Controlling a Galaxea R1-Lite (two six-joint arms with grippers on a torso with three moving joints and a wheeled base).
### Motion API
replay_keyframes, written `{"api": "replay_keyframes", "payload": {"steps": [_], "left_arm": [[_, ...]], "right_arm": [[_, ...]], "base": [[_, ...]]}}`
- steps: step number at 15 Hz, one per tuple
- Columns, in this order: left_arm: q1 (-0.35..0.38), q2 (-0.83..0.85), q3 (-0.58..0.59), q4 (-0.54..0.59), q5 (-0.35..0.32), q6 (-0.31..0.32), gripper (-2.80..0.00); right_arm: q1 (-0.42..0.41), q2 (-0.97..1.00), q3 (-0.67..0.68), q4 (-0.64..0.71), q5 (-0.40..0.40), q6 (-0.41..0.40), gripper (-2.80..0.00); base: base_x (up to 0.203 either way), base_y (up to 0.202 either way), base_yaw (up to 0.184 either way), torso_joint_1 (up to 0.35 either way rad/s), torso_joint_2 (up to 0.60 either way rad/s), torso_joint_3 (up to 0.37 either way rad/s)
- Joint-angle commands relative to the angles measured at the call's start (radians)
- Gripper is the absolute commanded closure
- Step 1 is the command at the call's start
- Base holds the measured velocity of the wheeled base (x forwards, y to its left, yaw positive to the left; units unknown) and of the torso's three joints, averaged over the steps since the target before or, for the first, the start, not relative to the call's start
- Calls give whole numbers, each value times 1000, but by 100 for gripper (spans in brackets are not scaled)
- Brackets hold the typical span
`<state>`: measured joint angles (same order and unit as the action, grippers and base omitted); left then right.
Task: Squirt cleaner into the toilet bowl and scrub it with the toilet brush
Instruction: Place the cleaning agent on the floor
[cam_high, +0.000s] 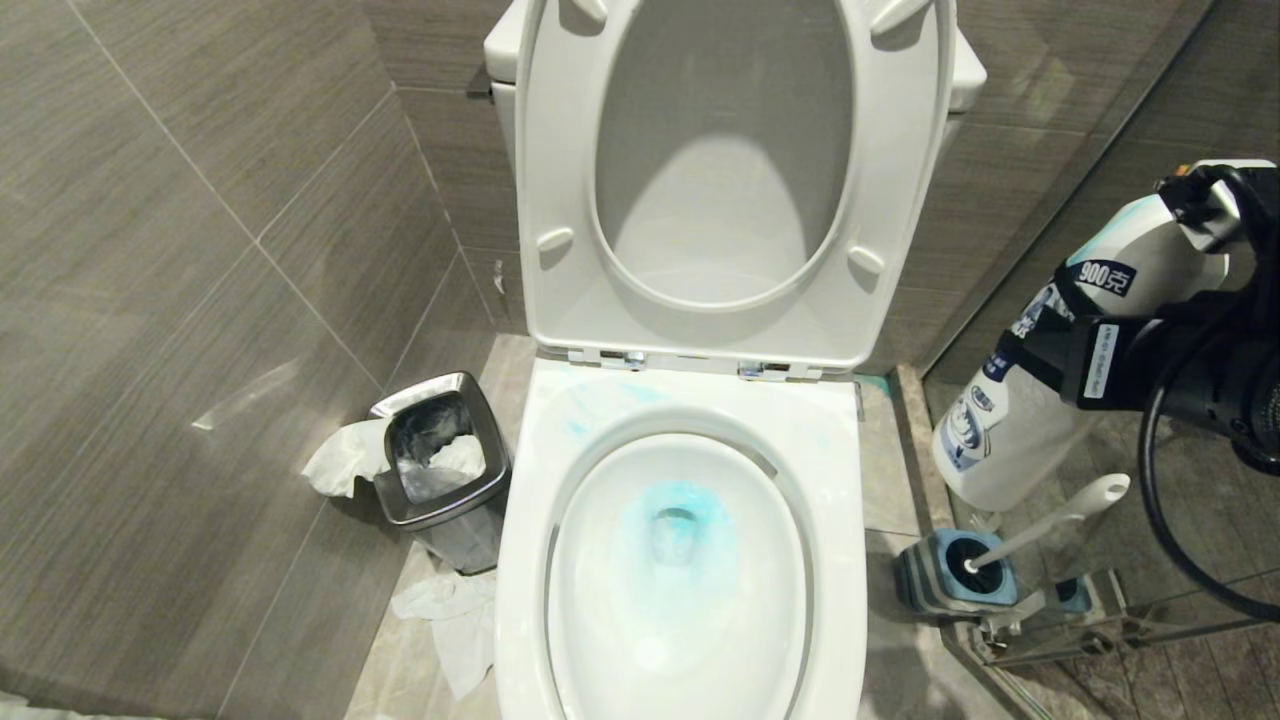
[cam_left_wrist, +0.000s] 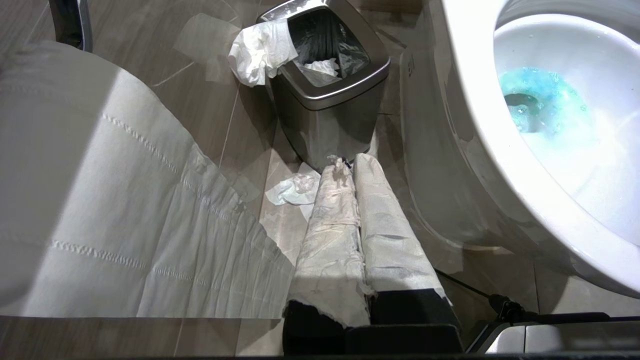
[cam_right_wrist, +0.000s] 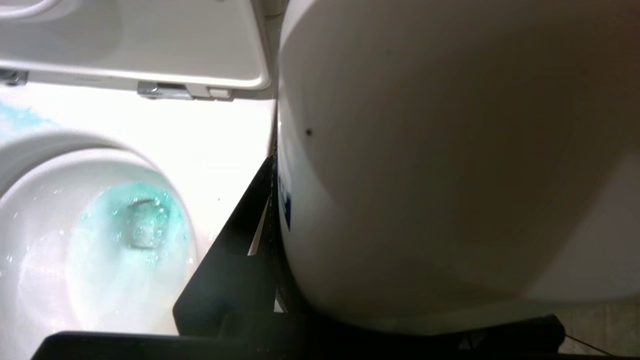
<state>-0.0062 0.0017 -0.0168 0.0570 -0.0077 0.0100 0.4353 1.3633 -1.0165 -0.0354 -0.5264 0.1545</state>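
The toilet bowl (cam_high: 525, 560) stands in the middle with seat and lid raised. Blue liquid colours its water (cam_high: 680, 520), and blue smears lie on the back rim. My right gripper (cam_high: 1050, 350) is shut on the cleaner (cam_high: 1000, 440), a white bottle with a blue label. It holds the bottle off the floor to the right of the bowl, cap end up and leaning right. In the right wrist view the cleaner (cam_right_wrist: 450, 165) fills most of the frame beside one black finger (cam_right_wrist: 235, 250). The toilet brush (cam_high: 1060, 512) stands in its blue-grey holder (cam_high: 945, 585) under the bottle. My left gripper (cam_left_wrist: 345, 162), its fingers wrapped in white, hangs shut low beside the bowl.
A steel waste bin (cam_high: 440, 460) with tissue hanging out stands left of the toilet, and crumpled paper (cam_high: 450, 620) lies on the floor by it. A broad sheet of white cloth (cam_left_wrist: 110, 200) hangs close to the left wrist. A glass partition frame (cam_high: 1080, 635) borders the right side.
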Motion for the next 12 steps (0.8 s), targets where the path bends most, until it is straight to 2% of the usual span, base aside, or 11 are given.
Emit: {"api": "replay_keyframes", "payload": {"steps": [1,5,6,8,10,11,12], "left_arm": [[0,0,0,0,0,1,0],[0,0,0,1,0,1,0],[0,0,0,0,-1,1,0],[0,0,0,0,0,1,0],[0,0,0,0,0,1,0],[0,0,0,1,-1,1,0],[0,0,0,0,0,1,0]], "right_arm": [[-61,43,25,-63,27,5,0],[-83,97,68,-144,46,15,0],[-99,119,94,-201,46,18,0],[-110,182,144,-374,52,26,0],[-123,250,217,-620,54,20,0],[-139,281,254,-700,55,9,0],[-161,290,266,-713,56,3,0]], "base": [[0,0,0,0,0,0],[0,0,0,0,0,0],[0,0,0,0,0,0],[0,0,0,0,0,0],[0,0,0,0,0,0],[0,0,0,0,0,0],[0,0,0,0,0,0]]}}
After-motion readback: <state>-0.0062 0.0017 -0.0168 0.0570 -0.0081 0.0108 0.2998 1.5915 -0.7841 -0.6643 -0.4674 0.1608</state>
